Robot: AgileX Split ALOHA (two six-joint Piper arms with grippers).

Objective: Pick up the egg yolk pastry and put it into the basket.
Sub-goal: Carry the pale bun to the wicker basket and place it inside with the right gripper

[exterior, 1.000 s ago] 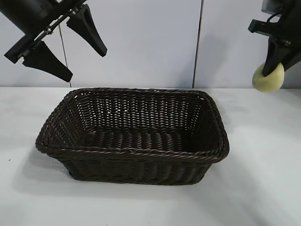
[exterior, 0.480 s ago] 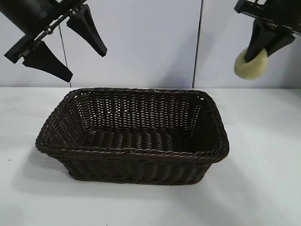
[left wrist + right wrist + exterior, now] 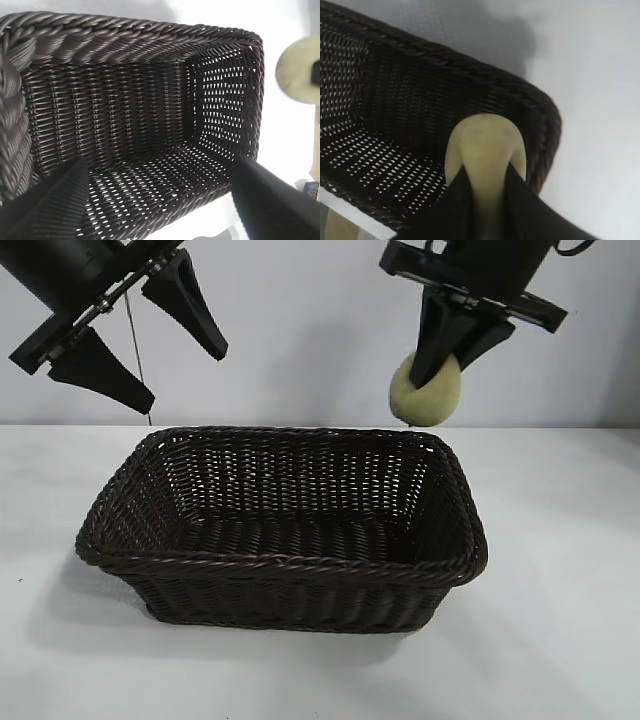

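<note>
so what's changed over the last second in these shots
The right gripper, shut on the egg yolk pastry, carried it leftward in the exterior view, from off the basket's right side to above the basket's back right corner, and its wrist rolled. Nothing was picked up or released. The left gripper stayed open and parked high at the left, and the basket did not shift.
</note>
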